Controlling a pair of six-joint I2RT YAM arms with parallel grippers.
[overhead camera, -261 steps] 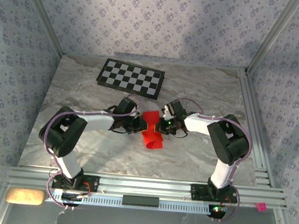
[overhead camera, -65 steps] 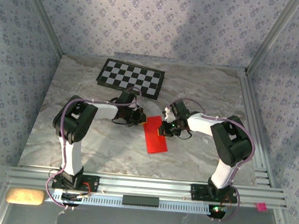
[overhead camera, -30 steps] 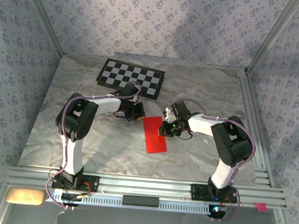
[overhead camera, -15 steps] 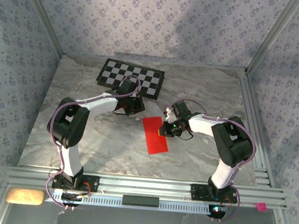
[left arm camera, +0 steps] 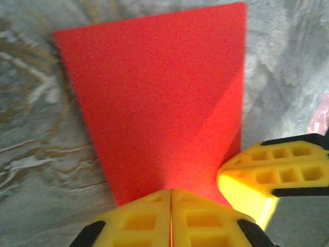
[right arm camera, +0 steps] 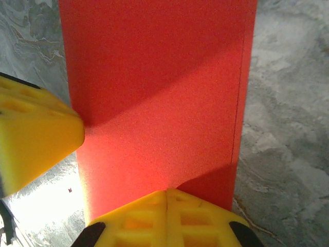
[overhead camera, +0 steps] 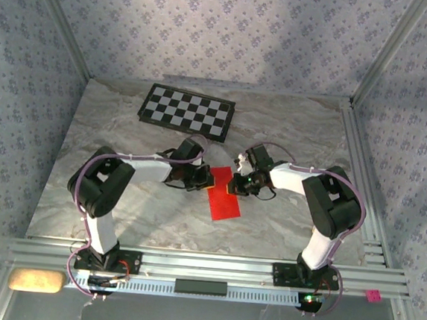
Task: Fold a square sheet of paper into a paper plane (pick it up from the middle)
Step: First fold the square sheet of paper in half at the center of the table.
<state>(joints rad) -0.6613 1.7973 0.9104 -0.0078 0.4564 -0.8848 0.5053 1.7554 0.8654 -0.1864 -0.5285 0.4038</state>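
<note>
No lettering, number or brand can be read; a small pink tag (overhead camera: 372, 295) is seen at the right end of the front rail (overhead camera: 204, 264) — whatever is marked on it is too small to be made out; the checkerboard (overhead camera: 188, 112) is printed with plain black and white squares.

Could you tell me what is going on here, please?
Two robot arms are working a red paper toward a plane. It lies flat on the table as a folded rectangle, with no point yet. The left gripper and right gripper, both shut, stand apart at its two long edges, tips on the paper, apparently pressing it down.
</note>
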